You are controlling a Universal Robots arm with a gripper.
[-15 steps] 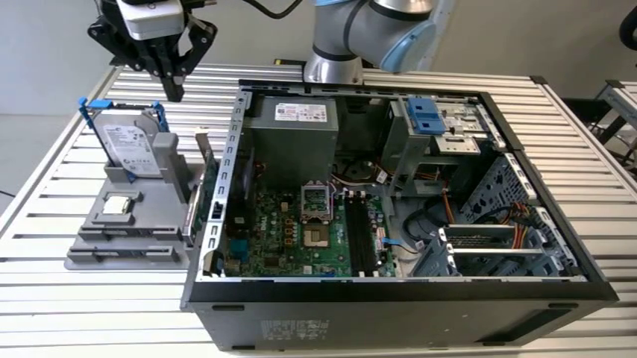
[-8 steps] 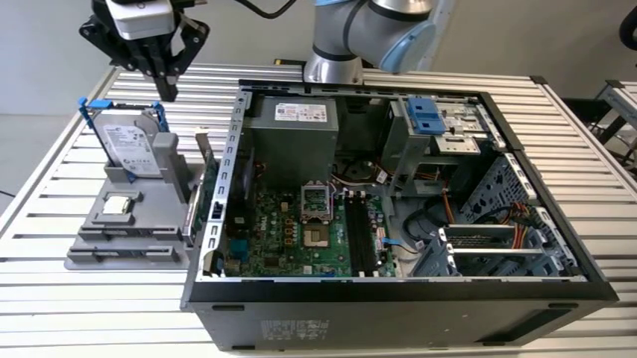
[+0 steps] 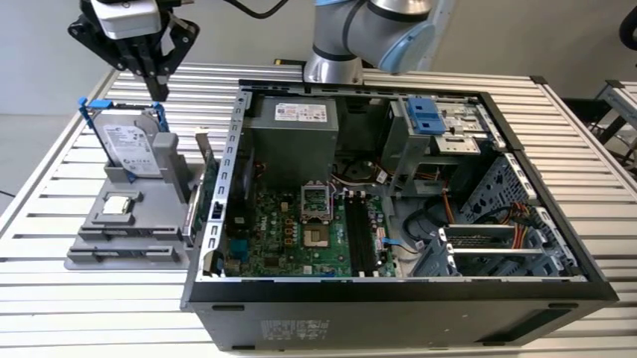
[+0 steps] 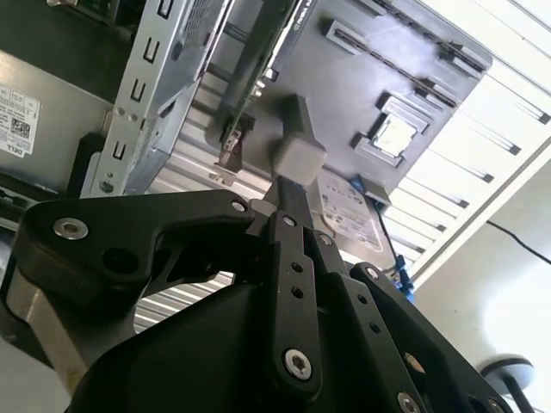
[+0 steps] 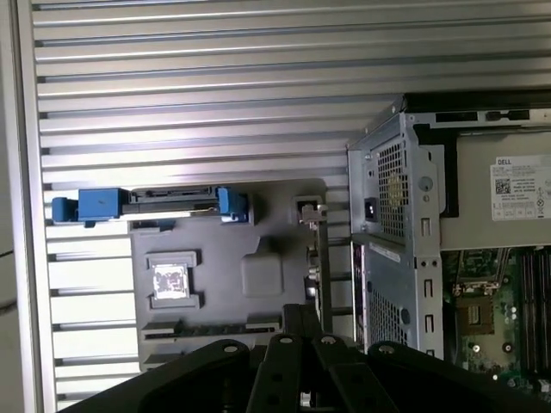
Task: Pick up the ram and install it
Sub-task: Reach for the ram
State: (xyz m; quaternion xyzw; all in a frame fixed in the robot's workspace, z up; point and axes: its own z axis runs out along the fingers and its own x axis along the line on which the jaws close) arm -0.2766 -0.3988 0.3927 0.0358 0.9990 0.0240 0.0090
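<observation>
While hanging shut on nothing, fingers pressed together: gripper (image 3: 159,91) high over the grey holder (image 3: 110,250). Below it, nearly under the tips, the drive (image 3: 130,145). Lower and toward the front, standing on edge in the holder, untouched, well apart from the gripper: the ram (image 3: 207,168).

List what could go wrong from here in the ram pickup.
1. The hand hangs shut over the hard drive, not the ram; a straight descent would likely strike the drive's blue bracket.
2. The ram stands on edge in the gray holder, near the card with the metal bracket; an opened hand may clip that card.
</observation>
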